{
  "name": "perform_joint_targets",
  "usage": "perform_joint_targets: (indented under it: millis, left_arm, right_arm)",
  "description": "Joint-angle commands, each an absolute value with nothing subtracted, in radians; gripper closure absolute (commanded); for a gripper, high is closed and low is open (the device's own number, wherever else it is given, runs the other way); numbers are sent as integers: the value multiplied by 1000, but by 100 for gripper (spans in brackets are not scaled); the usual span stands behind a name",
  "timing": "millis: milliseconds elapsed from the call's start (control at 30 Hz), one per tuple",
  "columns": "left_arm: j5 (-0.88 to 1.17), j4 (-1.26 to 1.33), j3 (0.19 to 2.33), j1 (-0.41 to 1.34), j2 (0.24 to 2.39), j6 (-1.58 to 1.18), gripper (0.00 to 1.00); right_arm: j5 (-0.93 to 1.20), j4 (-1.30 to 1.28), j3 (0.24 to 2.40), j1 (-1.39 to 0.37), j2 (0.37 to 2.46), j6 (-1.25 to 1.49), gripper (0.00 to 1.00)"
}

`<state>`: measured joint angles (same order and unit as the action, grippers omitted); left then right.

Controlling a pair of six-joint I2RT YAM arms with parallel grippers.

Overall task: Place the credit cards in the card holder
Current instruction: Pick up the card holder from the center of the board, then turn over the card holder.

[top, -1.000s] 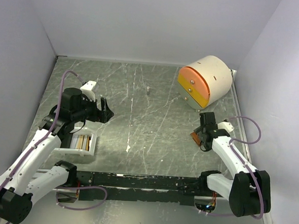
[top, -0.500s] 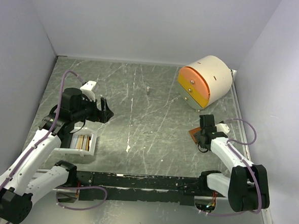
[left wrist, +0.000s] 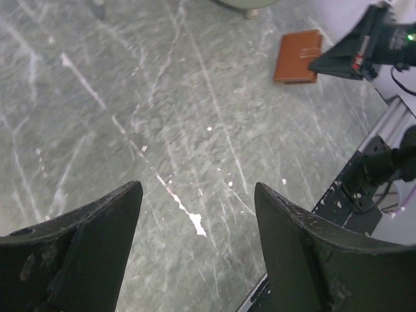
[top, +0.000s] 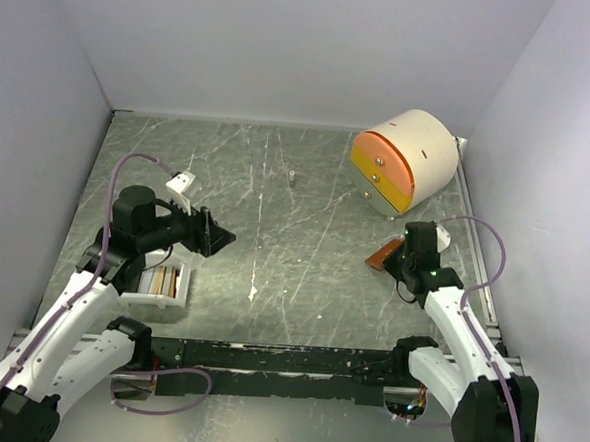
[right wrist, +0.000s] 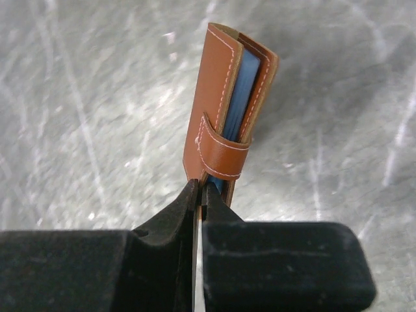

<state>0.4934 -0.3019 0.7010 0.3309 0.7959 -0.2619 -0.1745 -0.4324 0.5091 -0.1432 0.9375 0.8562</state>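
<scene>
Right end effector (right wrist: pixel 199 192), extended forward, pinches the card holder (right wrist: pixel 224 110).

Left tool (left wrist: pixel 197 195) wide, right tool (right wrist: pixel 200 190) clamped.

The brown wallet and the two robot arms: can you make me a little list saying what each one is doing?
card holder: brown, folded, strap around it
right tool: shut on the card holder's edge
left tool: open, nothing in it
credit cards: in the white tray, left side
drawer unit: cream and orange, far right
</scene>
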Motion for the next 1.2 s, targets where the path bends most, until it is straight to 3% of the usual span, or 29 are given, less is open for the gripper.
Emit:
perform_joint_targets:
  millis: [0, 200, 633, 933, 1167]
  left_arm:
    - [639, -154, 709, 364, 771, -192, 21]
    - [635, 12, 687, 442, 773, -91, 18]
    - [433, 20, 719, 797, 980, 386, 10]
    - [199, 98, 736, 992, 1102, 587, 8]
    - [115, 147, 745, 1043, 1184, 633, 17]
  right_arm:
    - [85, -482, 590, -138, 864, 729, 100]
    - [457, -417, 603, -182, 828, 878, 100]
    - [630, -98, 546, -337, 854, 1317, 100]
    - [752, -44, 553, -345, 940, 1292, 100]
    - [794, 105, 480, -347, 932, 1404, 100]
